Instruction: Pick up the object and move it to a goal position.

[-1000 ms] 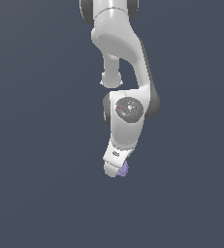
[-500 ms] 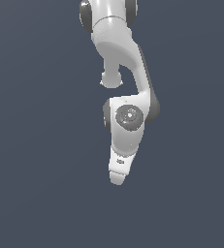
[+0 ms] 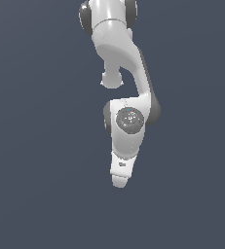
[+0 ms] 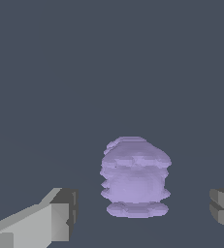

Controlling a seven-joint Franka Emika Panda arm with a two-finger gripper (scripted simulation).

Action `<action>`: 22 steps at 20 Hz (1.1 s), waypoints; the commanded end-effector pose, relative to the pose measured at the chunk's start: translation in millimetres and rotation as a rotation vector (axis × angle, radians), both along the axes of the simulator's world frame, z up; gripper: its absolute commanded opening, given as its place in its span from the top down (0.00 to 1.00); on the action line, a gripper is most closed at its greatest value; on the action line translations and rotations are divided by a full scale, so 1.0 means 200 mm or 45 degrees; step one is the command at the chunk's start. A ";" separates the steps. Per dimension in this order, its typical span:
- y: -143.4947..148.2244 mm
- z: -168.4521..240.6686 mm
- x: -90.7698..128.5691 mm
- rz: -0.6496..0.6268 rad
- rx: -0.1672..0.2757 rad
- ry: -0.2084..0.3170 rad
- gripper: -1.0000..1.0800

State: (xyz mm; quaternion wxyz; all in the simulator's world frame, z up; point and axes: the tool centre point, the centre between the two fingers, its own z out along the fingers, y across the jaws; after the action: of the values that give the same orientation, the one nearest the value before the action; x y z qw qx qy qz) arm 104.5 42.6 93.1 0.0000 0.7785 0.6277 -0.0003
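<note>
The object (image 4: 135,177) is a small pale purple, lumpy blob resting on the dark grey floor. In the wrist view it sits between my gripper's (image 4: 145,215) two fingertips (image 4: 60,213), with a gap on each side, so the gripper is open and touches nothing. In the exterior view the white arm reaches down and the hand (image 3: 121,170) covers the object, which is hidden there, as are the fingers.
Flat dark grey floor (image 3: 36,194) surrounds the arm on all sides. No other object or goal marker shows in either view.
The hand has shifted over the purple object; earlier the object peeked out beside the hand's tip in the exterior view, and now it is hidden behind it.
</note>
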 end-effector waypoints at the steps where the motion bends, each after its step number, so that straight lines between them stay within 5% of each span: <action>1: 0.00 -0.01 0.00 0.000 0.000 0.000 0.04; 17: 0.00 -0.25 0.00 0.006 0.000 -0.001 0.04; 18: 0.00 -0.25 0.00 0.006 0.000 -0.001 1.00; 22: 0.00 -0.25 0.00 0.006 0.000 -0.001 1.00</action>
State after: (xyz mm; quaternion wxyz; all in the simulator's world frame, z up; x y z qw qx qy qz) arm 104.8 42.9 42.9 -0.0001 0.7770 0.6295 -0.0001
